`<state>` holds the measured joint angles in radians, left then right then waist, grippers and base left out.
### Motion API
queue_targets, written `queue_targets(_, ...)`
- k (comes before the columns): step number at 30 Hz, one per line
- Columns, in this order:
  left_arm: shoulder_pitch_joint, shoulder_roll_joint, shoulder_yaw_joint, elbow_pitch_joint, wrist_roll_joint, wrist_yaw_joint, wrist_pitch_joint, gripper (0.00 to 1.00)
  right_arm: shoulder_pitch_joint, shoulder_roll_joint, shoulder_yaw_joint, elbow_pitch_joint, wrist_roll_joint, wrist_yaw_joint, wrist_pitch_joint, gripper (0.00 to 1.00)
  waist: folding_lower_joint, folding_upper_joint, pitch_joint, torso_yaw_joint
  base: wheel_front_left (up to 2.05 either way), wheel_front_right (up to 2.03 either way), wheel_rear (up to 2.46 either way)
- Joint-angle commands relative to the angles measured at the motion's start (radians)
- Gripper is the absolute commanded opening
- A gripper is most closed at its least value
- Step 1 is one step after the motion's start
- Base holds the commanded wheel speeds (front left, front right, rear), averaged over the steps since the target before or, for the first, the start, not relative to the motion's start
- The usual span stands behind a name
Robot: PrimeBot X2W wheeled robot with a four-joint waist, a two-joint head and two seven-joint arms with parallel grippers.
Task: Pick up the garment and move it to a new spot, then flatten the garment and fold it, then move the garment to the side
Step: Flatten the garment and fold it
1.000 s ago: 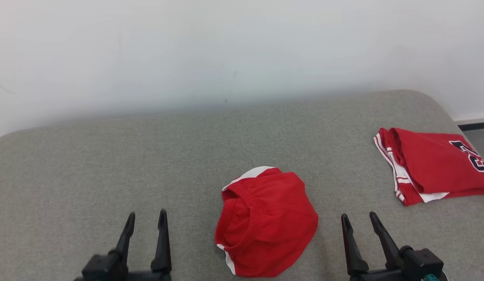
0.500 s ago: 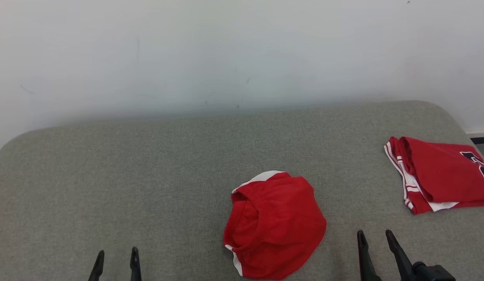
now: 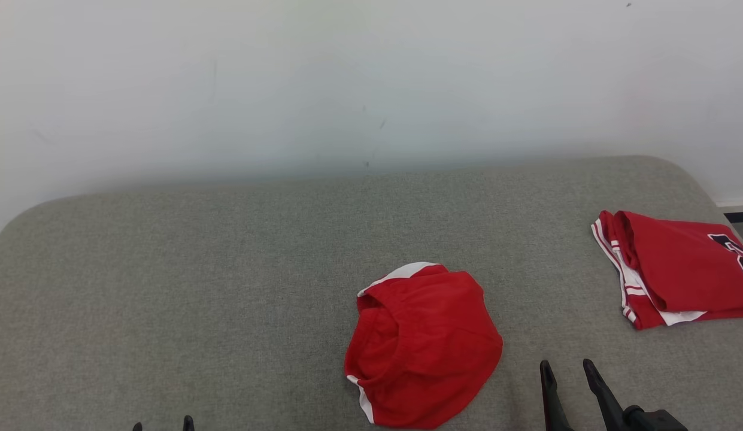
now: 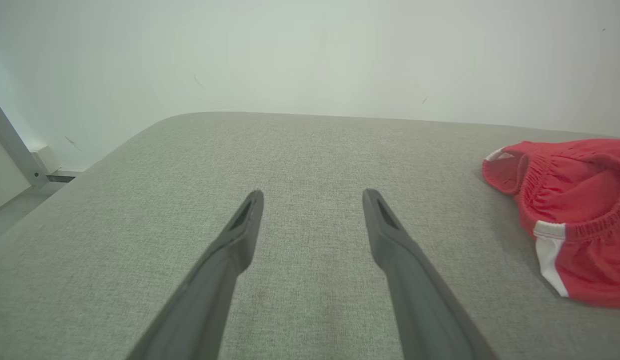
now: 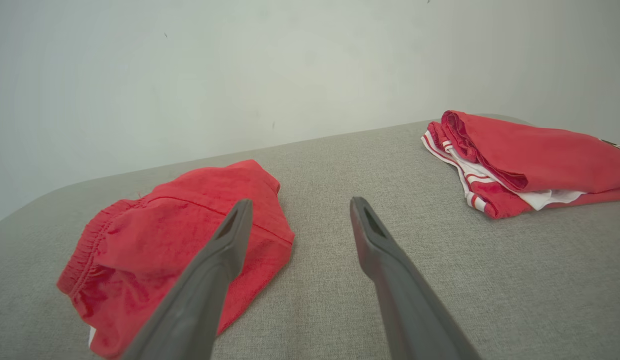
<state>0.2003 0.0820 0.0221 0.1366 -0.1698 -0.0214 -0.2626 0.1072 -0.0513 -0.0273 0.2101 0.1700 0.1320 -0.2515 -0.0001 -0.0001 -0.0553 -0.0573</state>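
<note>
Grey fabric is covering the bench (image 3: 197, 269) from the near edge outward. Nearest, the left tool (image 3: 161, 425) is poking in at 7 o'clock and the right tool (image 3: 567, 366) is rising at 5 o'clock, each with its fingers spread wide and gripping nothing. Between them, closer to the right tool, the garment (image 3: 425, 347), crumpled red shorts with white trim, is lying at 6 o'clock, untouched. Farther out, at 3 o'clock, a folded red jersey (image 3: 676, 269) is resting near the bench's edge. At 12 o'clock a white wall (image 3: 347, 78) is closing off the back.
</note>
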Motion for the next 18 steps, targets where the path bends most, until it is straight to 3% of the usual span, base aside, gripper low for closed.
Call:
queue_targets(1, 0.009, -0.004, 0.001, 0.005, 0.010, -0.008, -0.003, 1.00, -0.004, 0.002, 0.001, 0.005, 0.001, -0.002, -0.005, 1.00, 0.0001, 0.0001, 0.002, 0.002, 0.00, 0.00, 0.00)
queue_targets(18, -0.015, -0.026, 0.020, 0.004, 0.032, -0.047, -0.003, 1.00, -0.018, 0.002, 0.008, 0.015, 0.007, -0.002, -0.010, 1.00, 0.0001, 0.0001, 0.018, -0.001, 0.00, 0.00, 0.00)
